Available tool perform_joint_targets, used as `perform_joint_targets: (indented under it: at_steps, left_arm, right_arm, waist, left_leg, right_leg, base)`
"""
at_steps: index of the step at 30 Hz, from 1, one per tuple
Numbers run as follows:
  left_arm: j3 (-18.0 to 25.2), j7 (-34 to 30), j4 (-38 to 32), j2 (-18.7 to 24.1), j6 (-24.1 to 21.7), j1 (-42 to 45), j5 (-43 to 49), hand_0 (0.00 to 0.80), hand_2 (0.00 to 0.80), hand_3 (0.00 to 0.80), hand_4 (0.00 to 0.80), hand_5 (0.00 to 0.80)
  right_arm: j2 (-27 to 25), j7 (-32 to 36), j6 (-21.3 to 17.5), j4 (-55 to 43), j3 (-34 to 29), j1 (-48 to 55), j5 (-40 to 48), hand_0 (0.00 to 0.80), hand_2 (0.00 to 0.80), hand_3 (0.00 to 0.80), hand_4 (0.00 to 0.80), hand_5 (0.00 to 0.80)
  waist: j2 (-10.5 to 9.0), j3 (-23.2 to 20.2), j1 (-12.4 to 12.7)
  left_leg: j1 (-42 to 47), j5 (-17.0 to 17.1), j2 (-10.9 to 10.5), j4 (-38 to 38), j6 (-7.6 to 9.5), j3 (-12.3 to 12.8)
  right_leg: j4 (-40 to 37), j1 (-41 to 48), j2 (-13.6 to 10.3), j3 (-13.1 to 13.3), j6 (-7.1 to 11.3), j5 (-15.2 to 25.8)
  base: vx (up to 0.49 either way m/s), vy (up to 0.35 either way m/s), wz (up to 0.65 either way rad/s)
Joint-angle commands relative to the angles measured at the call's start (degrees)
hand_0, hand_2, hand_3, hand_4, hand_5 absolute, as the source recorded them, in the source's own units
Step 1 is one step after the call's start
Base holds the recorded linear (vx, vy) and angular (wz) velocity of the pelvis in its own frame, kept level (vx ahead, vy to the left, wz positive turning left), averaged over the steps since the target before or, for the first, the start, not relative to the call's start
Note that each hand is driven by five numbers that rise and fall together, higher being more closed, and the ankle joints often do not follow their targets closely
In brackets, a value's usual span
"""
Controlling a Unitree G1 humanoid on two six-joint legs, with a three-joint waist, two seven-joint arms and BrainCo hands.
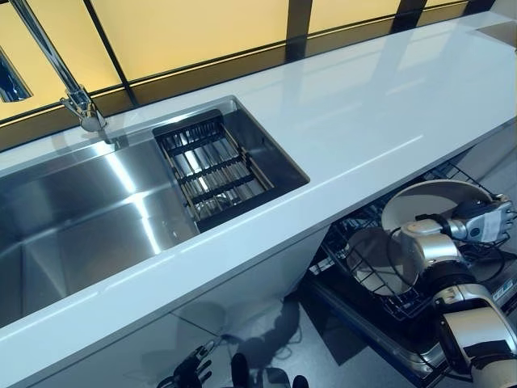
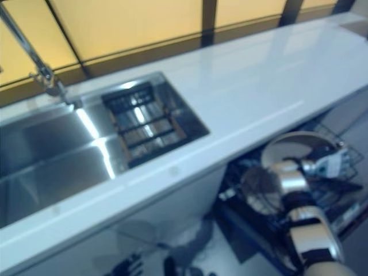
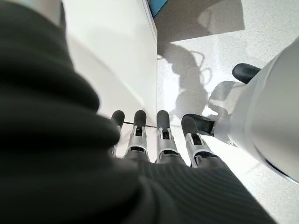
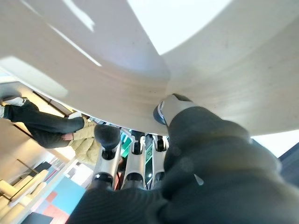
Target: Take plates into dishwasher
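A white plate point(image 1: 428, 202) stands on edge over the open dishwasher's wire rack point(image 1: 408, 305), below the counter at the lower right. My right hand point(image 1: 485, 222) is shut on its right rim. In the right wrist view the plate point(image 4: 210, 56) fills the upper part of the picture, with the thumb point(image 4: 175, 107) pressed on its face and the fingers behind it. A second, greyer plate point(image 1: 367, 259) stands in the rack just to the left. My left hand point(image 1: 192, 370) hangs low by the floor with its fingers point(image 3: 163, 135) straight and nothing in them.
A long white countertop point(image 1: 388, 105) runs above the dishwasher. A steel sink point(image 1: 81, 218) with a slatted drainer point(image 1: 212, 167) and a tap point(image 1: 77, 97) lies to the left. A white cabinet front point(image 3: 117, 56) stands beside my left hand. People point(image 4: 42, 123) show far off.
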Motion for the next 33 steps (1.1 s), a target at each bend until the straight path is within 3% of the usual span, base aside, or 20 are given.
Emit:
perform_joint_targets:
  at_steps: [1, 5, 10, 16, 26, 33]
  left_arm:
    - [-2.7, 0.7, 2.3, -2.3, -2.4, -3.9, -2.2, 0.000, 0.000, 0.000, 0.000, 0.000]
    - [-2.7, 0.8, 2.1, -2.7, -3.1, -3.4, -1.9, 0.000, 0.000, 0.000, 0.000, 0.000]
    - [-2.3, 0.4, 1.6, -2.2, -3.2, -3.3, -2.1, 0.000, 0.000, 0.000, 0.000, 0.000]
    - [-1.0, 0.7, 0.5, -1.0, -2.0, -2.9, -2.1, 0.000, 0.000, 0.000, 0.000, 0.000]
    - [1.3, 0.7, 0.5, 1.2, -0.6, -2.9, -0.1, 0.000, 0.000, 0.000, 0.000, 0.000]
    - [2.3, 1.4, 0.4, 1.6, 0.0, -3.0, 0.4, 0.000, 0.000, 0.000, 0.000, 0.000]
  right_arm:
    - [-0.2, -2.3, 1.1, -0.5, 2.5, 1.2, -4.4, 0.800, 0.800, 0.800, 0.800, 0.800]
    - [0.7, 1.3, 3.2, 1.1, 3.7, 3.5, -7.4, 0.800, 0.800, 0.800, 0.800, 0.800]
    - [-1.5, 14.3, 9.8, 2.9, 7.6, 3.0, -12.8, 0.800, 0.800, 0.800, 0.800, 0.800]
    - [-5.9, 28.4, 13.6, 1.4, 11.1, 4.7, -19.8, 0.800, 0.800, 0.800, 0.800, 0.800]
    - [-15.7, 46.5, 13.8, 0.1, 13.2, 3.4, -30.4, 0.800, 0.800, 0.800, 0.800, 0.800]
    - [-18.1, 52.7, 12.6, -3.0, 13.4, 2.5, -29.9, 0.800, 0.800, 0.800, 0.800, 0.800]
  waist:
    - [-0.36, 0.0, 1.3]
    - [-0.02, 0.4, 1.4]
    - [-0.07, 0.9, 1.5]
    - [-1.07, 0.8, 1.3]
    - [-3.30, 0.1, 1.2]
    - [-4.09, -0.1, 0.9]
  left_leg:
    - [4.3, -10.2, -3.8, -0.1, 3.28, -1.9]
    - [4.5, -10.4, -3.7, -0.1, 3.23, -1.8]
    - [4.2, -10.3, -3.7, -0.1, 3.00, -1.7]
    - [4.2, -10.2, -3.5, -0.1, 2.97, -1.5]
    - [4.5, -10.4, -3.2, -0.1, 3.04, -1.0]
    - [4.6, -10.3, -3.0, -0.1, 3.01, -0.4]
  right_leg:
    - [-0.1, -4.4, 1.9, -0.1, 0.37, 3.0]
    - [-0.1, -4.1, 1.8, -0.4, 0.48, 2.8]
    - [-0.1, -4.3, 1.7, -0.7, 0.60, 2.9]
    - [-0.1, -4.3, 1.8, -0.8, 0.76, 3.0]
    - [-0.1, -4.1, 1.9, -0.8, 1.26, 3.2]
    - [-0.1, -4.1, 2.0, -0.6, 1.47, 3.4]
  base:
    - [0.000, 0.000, 0.00]
    - [0.000, 0.000, 0.00]
    - [0.000, 0.000, 0.00]
    - [0.000, 0.000, 0.00]
    - [0.000, 0.000, 0.00]
    - [0.000, 0.000, 0.00]
